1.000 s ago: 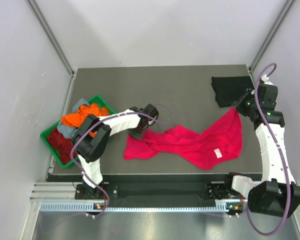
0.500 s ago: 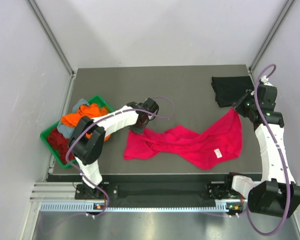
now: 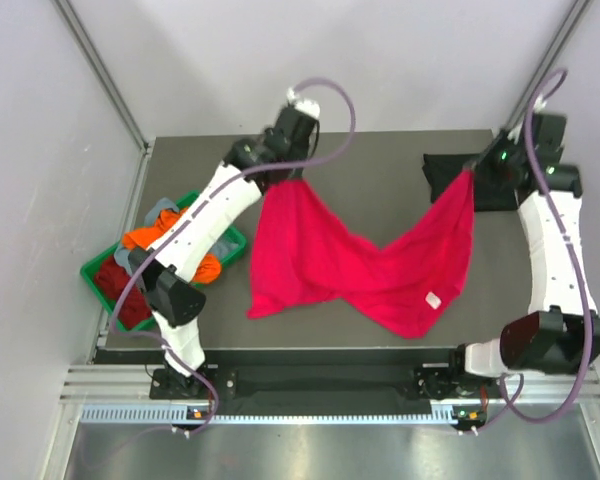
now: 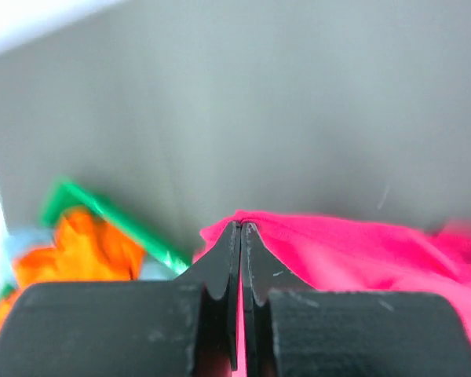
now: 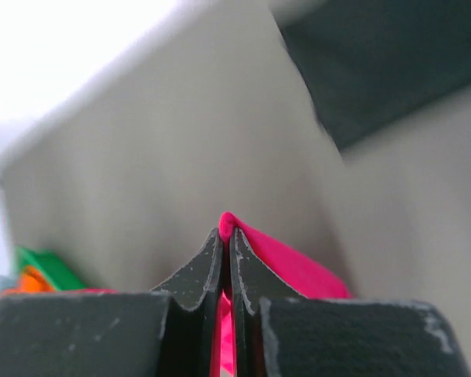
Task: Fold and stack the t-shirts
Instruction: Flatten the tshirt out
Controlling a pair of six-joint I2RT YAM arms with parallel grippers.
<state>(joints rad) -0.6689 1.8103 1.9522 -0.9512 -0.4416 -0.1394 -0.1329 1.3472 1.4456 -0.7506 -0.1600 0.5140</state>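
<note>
**Pink tee hoisted by two corners, now hanging wide**

In the overhead view the bright pink-red cloth t-shirt [image 3: 350, 262] no longer lies as a twisted band across the lower middle of the dark grey table [image 3: 380, 165]. A second ago the left gripper [image 3: 278, 178] was only closing on the shirt's left end, low at centre-left. Now that arm reaches to the upper centre of the frame, and the right gripper [image 3: 469, 174] has risen to the upper right. The cloth sags between them in a broad V, with its lower hem trailing toward the bottom edge of the table.

Both wrist views show the fingers pressed together on a peak of pink fabric, each claw pinching one corner.

The folded black t-shirt [image 3: 446, 172] lies in the upper right, just behind the right claw. The orange tee [image 3: 168, 236], dark red tee [image 3: 114, 286] and grey-blue tee [image 3: 158, 208] sit heaped in the green plastic tray [image 3: 92, 272] at the left edge.

The lift appears to have left the twist in place. The next step is probably to lay the shirt flat for folding, and the pink tee is not yet folded.
</note>
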